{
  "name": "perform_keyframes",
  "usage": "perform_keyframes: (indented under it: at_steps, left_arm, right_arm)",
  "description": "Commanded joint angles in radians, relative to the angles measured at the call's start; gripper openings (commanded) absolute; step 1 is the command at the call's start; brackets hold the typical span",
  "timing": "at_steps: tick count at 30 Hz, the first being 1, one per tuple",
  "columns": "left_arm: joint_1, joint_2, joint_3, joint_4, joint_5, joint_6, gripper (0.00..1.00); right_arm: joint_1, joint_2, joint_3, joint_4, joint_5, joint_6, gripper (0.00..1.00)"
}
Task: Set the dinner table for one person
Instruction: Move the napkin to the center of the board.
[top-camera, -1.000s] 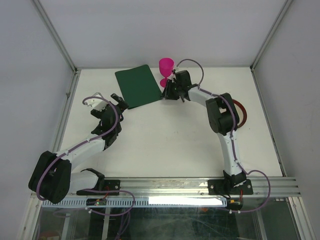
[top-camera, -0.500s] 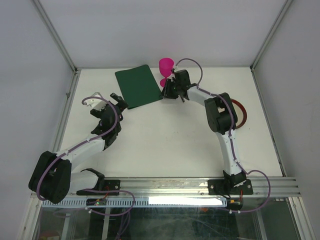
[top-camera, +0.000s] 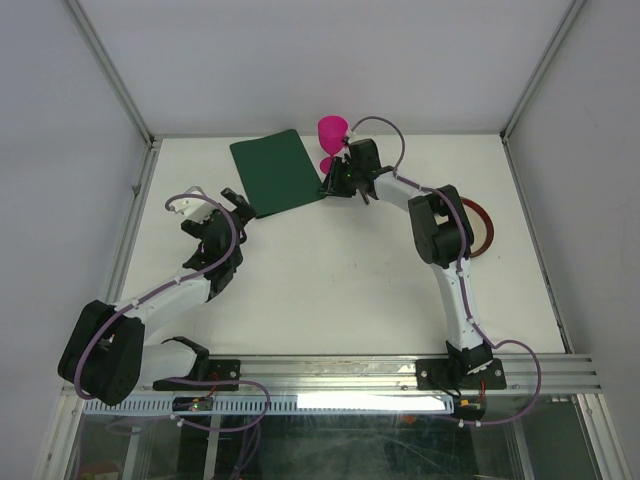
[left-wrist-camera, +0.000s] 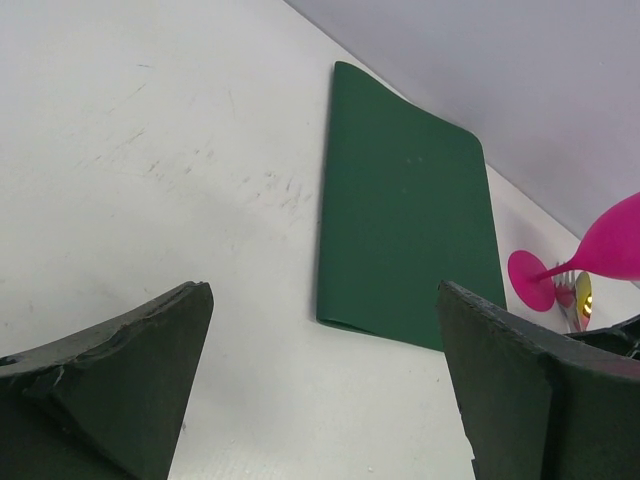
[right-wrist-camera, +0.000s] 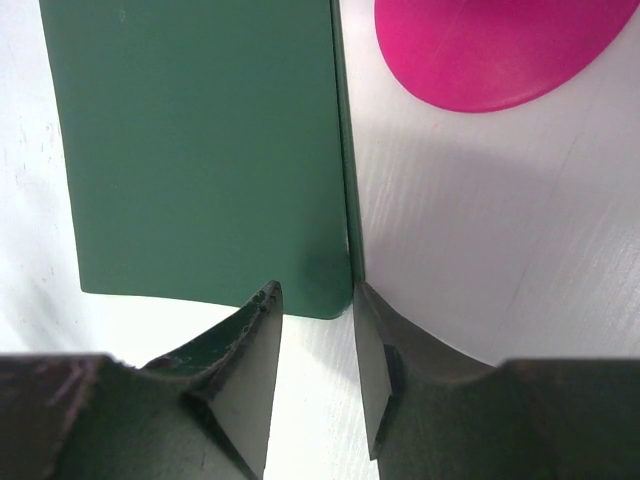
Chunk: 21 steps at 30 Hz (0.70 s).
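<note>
Your right gripper (right-wrist-camera: 315, 300) is sitting at the near right corner of the dark green placemat (top-camera: 277, 172). Its jaws are narrowed with that corner between them, and you cannot tell whether they are pinching it. The pink goblet (top-camera: 332, 132) is standing just beside the mat's right edge. Your left gripper (left-wrist-camera: 322, 290) is hanging spread wide, holding nothing, over the white table (top-camera: 330, 280), which is lying beneath both arms.
</note>
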<state>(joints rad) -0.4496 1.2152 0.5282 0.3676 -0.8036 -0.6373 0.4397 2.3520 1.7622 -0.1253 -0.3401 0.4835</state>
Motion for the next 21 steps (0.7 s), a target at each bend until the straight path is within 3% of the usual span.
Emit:
perform_keyframes:
  at_steps: [1, 21]
  left_arm:
    - [0.014, 0.003, -0.010, 0.052, -0.009, 0.009, 0.99]
    - [0.015, 0.032, -0.015, 0.054, -0.007, -0.006, 0.99]
  right_arm:
    - [0.005, 0.013, 0.044, 0.012, -0.018, 0.013, 0.37]
    - [0.015, 0.000, 0.040, 0.037, -0.045, 0.038, 0.32]
